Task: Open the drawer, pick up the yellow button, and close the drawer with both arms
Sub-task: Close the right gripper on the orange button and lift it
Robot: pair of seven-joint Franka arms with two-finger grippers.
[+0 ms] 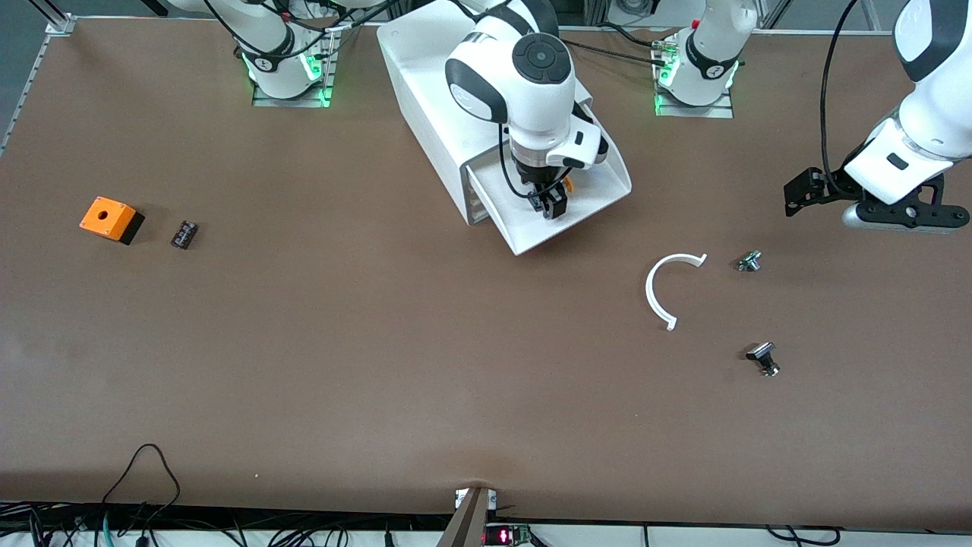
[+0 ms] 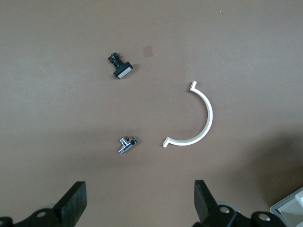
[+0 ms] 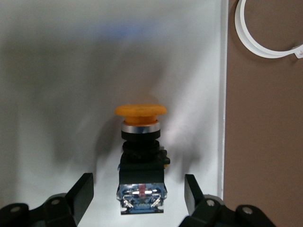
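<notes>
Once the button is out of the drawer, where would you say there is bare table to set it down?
Bare table runs between the black part and the white arc, nearer the camera than the drawer. It is crowded around that arc, beside two small parts.

Right arm reaches from its base down over open drawer (image 1: 566, 205), wrist vertical. Right gripper (image 1: 553, 199) points straight down, fingers (image 3: 84, 189) spread wide, holding nothing. Left arm waits, bent, at its end of table. Left gripper (image 1: 805, 191) held above table, fingers (image 2: 75, 201) wide apart, empty.
</notes>
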